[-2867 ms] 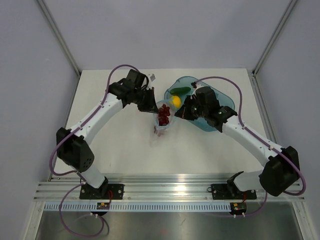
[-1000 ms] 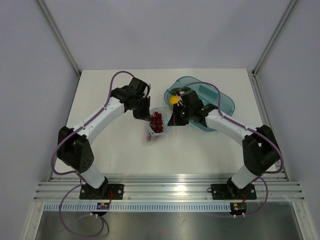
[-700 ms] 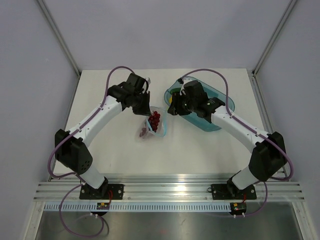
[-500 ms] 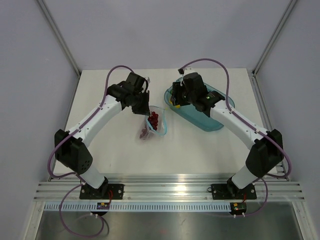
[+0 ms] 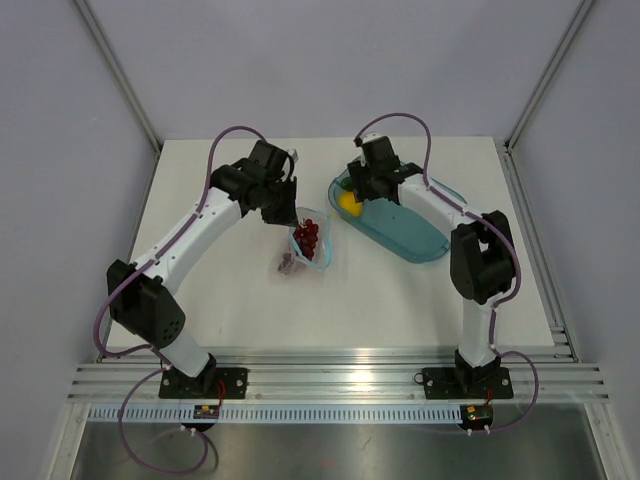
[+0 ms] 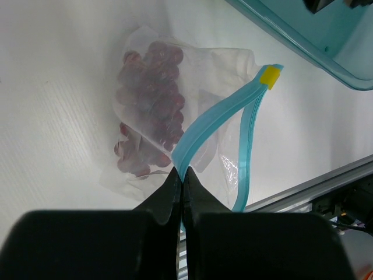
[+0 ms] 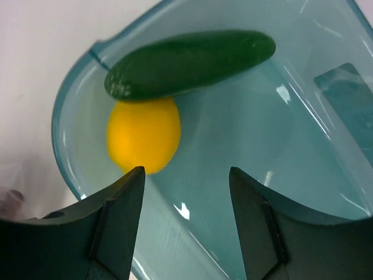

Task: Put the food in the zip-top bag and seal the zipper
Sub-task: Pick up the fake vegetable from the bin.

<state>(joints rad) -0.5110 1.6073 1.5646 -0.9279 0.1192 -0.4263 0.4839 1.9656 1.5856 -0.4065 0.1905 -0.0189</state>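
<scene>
Left wrist view: the left gripper (image 6: 180,178) has its two fingers pressed together, pinching the light blue zipper (image 6: 213,114) of the zip-top bag (image 6: 224,70) at the near end of the strip. Beyond the fingertips the two zipper tracks part into a narrow loop, so the mouth stands open. They meet again at a small yellow tab (image 6: 269,76) at the far end. The bunch of dark red grapes (image 6: 148,105) lies inside the clear bag, ahead and to the left of the fingertips, over the white table (image 6: 58,87).

Right wrist view: the right gripper (image 7: 185,175) is spread wide, holds nothing, and hangs over the teal translucent tray (image 7: 291,163). The lemon (image 7: 143,134) lies on the tray floor just ahead of the finger on the left of the view. It touches the dark green cucumber (image 7: 186,61), which lies crosswise beyond it. A dark teal rectangular patch (image 7: 344,93) shows ahead and to the right of the fingers, too blurred to read.

Top external view: the two grippers stand apart, with the bag outside the tray.
</scene>
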